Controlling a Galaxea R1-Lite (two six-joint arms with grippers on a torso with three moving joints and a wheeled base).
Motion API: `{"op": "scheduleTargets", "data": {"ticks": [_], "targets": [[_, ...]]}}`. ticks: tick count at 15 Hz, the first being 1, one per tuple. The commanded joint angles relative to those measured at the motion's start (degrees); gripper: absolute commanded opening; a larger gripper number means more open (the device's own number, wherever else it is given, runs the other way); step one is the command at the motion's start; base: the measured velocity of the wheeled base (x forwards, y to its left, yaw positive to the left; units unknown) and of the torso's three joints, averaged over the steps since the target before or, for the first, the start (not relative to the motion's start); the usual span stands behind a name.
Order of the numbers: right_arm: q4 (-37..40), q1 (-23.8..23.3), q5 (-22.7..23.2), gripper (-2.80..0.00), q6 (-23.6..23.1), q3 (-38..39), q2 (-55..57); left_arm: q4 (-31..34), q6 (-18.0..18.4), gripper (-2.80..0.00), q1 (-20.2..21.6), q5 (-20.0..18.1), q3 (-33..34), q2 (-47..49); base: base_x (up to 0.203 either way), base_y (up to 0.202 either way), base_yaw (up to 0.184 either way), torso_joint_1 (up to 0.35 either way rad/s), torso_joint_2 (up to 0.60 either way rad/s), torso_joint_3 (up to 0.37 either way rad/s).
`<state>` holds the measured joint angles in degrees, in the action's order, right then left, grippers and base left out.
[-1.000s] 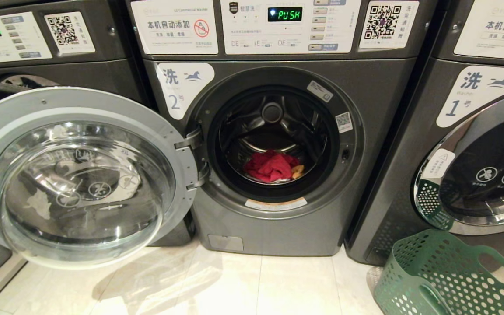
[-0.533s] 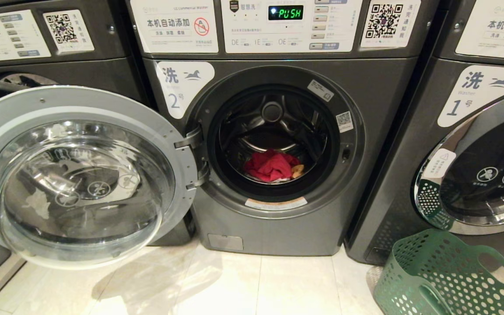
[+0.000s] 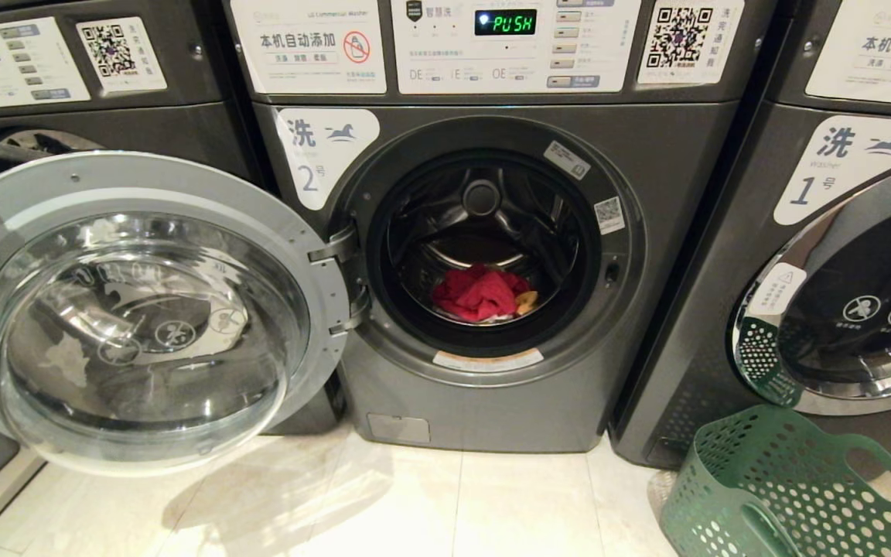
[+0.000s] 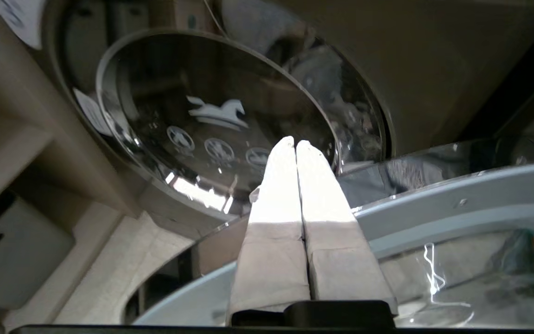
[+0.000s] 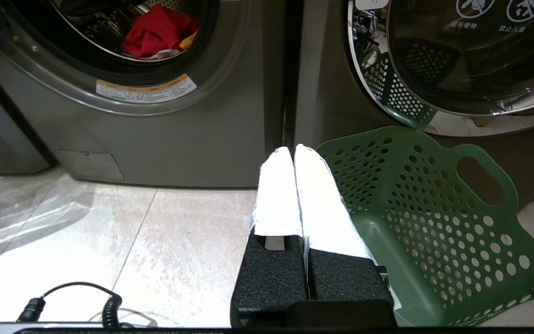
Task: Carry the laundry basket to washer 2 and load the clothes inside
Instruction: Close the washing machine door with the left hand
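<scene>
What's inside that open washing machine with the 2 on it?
In the drum of washer 2 lies a small heap of clothes: a red garment on top, with a bit of yellow-orange cloth and some white showing beside and under it. Anything beneath the red piece is covered.

Washer 2 (image 3: 492, 255): dark grey body, white label with blue-grey horse logo and numeral, green lit display. Its open door (image 3: 144, 309): pale grey ring around clear glass. In the drum, red clothes (image 3: 479, 294) with a scrap of yellow-orange. Laundry basket (image 3: 786, 495): dark green, round perforations all over. Floor (image 3: 414, 503): cream tile, faintly mottled. Right pincer (image 5: 294, 149): white fingers on black base; left pincer (image 4: 295, 141): white fingers.
</scene>
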<state>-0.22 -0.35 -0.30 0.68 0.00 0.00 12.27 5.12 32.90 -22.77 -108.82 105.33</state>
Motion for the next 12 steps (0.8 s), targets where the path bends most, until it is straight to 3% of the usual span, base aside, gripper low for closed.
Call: {"op": "scheduleTargets", "data": {"ticks": [1, 7, 12], "targets": [[0.0, 0.0, 0.0, -2.8, 0.0, 0.0, 0.1, 2.7, 0.2, -2.8, 0.2, -0.4, -0.5, 1.7, 0.0, 0.0, 0.0, 0.0, 0.0, 0.0], [0.0, 0.0, 0.0, -2.8, 0.0, 0.0, 0.1, 5.9, 0.4, -2.8, -0.1, -0.8, -0.1, 3.9, 0.0, 0.0, 0.0, 0.0, 0.0, 0.0], [0.0, 0.0, 0.0, -2.8, 0.0, 0.0, 0.1, 20.0, 1.1, -2.8, -1.0, -2.5, -0.1, -1.4, 0.0, 0.0, 0.0, 0.0, 0.0, 0.0]]}}
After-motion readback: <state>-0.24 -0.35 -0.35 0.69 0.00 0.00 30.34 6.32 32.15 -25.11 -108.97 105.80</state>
